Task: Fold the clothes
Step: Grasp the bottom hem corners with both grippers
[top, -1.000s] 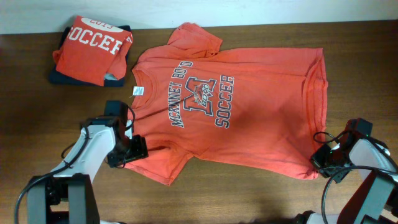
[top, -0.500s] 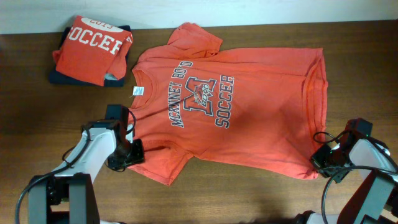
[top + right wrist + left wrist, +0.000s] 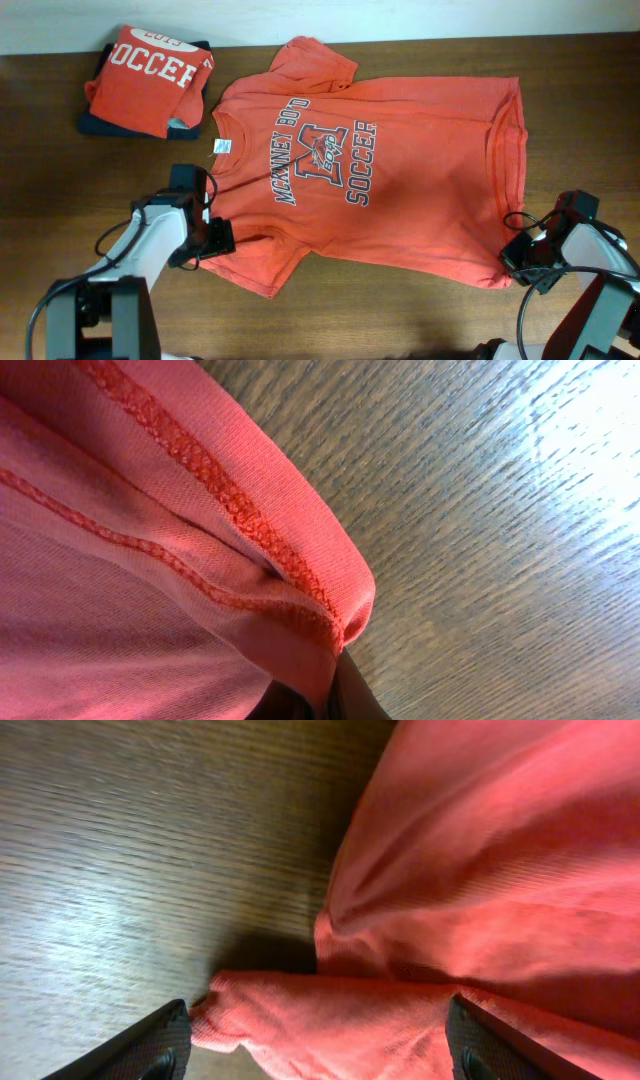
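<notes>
Orange-red spread T-shirt [image 3: 400, 190] lies flat and print-up on the wooden table [image 3: 400, 320], collar toward the left, white neck tag [image 3: 221, 148] showing. Chest lettering ends in "SOCCER". Second, folded T-shirt [image 3: 145, 85] of the same colour sits at the far-left corner on top of a navy garment [image 3: 100, 125].

Left gripper [image 3: 222, 238] is at the near sleeve [image 3: 330, 1020]. Its fingers [image 3: 150, 1045] stand wide apart, the rumpled sleeve edge between them, nothing pinched.

Right gripper [image 3: 512, 262] is at the near bottom corner, jaws together and clamped on the stitched hem [image 3: 230, 510], which bunches into a small fold at the fingertips.
</notes>
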Controlling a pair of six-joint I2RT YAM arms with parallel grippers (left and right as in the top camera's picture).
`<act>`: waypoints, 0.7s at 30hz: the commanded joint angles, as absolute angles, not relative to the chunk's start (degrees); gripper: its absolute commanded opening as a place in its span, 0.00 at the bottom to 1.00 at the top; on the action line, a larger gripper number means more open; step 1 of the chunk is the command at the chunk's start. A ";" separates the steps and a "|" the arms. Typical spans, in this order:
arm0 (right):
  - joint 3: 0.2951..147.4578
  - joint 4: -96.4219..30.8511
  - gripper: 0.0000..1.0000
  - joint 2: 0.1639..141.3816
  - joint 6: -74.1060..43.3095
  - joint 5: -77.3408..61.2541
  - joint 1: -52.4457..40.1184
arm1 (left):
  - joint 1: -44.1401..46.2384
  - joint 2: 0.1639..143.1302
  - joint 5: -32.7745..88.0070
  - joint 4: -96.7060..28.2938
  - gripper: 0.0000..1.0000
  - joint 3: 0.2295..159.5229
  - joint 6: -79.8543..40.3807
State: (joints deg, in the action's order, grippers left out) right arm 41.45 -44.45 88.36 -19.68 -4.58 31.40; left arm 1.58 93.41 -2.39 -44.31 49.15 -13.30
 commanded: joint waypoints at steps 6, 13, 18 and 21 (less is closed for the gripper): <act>39.53 -43.68 0.07 91.13 -19.94 -4.12 31.09 | 1.72 98.08 -1.02 -46.83 0.50 48.69 -13.65; 39.72 -43.88 0.06 91.11 -19.99 -6.02 31.11 | 1.72 98.06 4.80 -52.71 0.01 48.69 -13.65; 42.54 -47.51 0.04 91.11 -20.23 -5.98 31.09 | 1.72 98.00 5.04 -56.14 0.00 50.57 -13.63; 45.93 -51.42 0.04 91.11 -20.40 -6.02 31.07 | 1.72 98.00 5.19 -57.49 0.00 52.25 -13.61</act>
